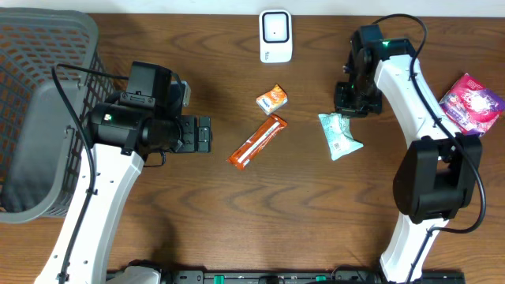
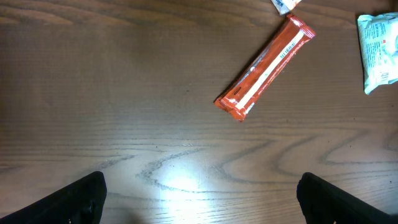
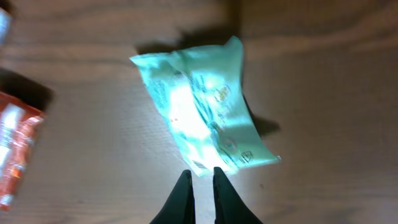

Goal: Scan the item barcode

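Observation:
A mint-green packet (image 1: 339, 134) lies flat on the wooden table; in the right wrist view the packet (image 3: 202, 118) fills the middle, with a small barcode at its near corner. My right gripper (image 3: 200, 173) has its jaws almost together, tips at that near edge; I cannot tell whether they pinch it. From overhead the right gripper (image 1: 351, 102) sits just above the packet's top end. My left gripper (image 2: 200, 186) hangs wide open over bare wood, left of an orange bar (image 2: 264, 68). A white scanner (image 1: 275, 35) stands at the back centre.
The orange bar (image 1: 258, 142) lies diagonally mid-table, with a small orange packet (image 1: 271, 99) behind it. A pink packet (image 1: 471, 102) lies at the right edge. A grey mesh basket (image 1: 39, 118) fills the left side, beside the left gripper (image 1: 207, 136).

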Action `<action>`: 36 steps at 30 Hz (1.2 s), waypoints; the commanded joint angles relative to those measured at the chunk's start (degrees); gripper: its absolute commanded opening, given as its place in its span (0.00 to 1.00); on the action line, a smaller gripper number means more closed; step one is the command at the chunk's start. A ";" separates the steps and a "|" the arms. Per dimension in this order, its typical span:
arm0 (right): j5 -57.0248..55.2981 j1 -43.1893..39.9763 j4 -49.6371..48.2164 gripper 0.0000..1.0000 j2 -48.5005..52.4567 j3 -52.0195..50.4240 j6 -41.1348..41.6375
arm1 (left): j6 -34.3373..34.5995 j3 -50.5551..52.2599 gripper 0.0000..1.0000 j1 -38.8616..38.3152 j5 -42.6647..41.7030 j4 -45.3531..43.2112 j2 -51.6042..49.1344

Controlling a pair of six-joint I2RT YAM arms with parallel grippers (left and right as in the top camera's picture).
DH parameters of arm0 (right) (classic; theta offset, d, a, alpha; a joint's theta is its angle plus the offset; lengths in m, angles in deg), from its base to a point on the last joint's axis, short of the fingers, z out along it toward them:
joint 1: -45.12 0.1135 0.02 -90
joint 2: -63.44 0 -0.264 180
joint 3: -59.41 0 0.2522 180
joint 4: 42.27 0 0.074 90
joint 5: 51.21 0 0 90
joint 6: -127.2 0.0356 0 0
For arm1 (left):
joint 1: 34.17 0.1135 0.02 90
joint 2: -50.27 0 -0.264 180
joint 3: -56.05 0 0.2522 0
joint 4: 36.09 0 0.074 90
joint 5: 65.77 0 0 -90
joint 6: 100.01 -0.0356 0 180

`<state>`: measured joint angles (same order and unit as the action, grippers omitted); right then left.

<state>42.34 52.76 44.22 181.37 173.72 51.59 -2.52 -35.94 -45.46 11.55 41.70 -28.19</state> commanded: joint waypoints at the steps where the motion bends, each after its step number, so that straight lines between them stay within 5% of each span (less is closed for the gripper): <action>1: -1.92 -0.20 -0.04 0.07 0.15 -4.87 -0.96 | 0.04 0.07 0.98 0.24 0.52 0.00 -0.13; 9: 3.69 0.04 -18.99 0.04 0.15 -20.96 0.57 | 0.04 0.07 0.98 0.24 0.52 0.00 -0.13; 17: 11.13 -0.81 -11.78 0.14 0.04 -4.96 0.17 | 0.04 0.07 0.98 0.24 0.52 0.00 -0.13; 19: 9.55 -1.55 -10.16 0.23 0.04 -2.40 0.07 | 0.04 0.07 0.98 0.24 0.55 0.00 -0.13; 22: 7.50 -3.98 -10.51 0.52 0.09 -1.86 -0.33 | 0.04 0.07 0.98 0.24 0.52 0.00 -0.13; 36: 29.11 -9.18 -37.11 0.80 0.33 -24.92 -6.27 | 0.04 0.07 0.98 0.24 0.52 0.00 -0.13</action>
<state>65.29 42.88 10.30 181.80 152.43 46.30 -2.55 -35.94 -45.46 11.55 41.65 -28.19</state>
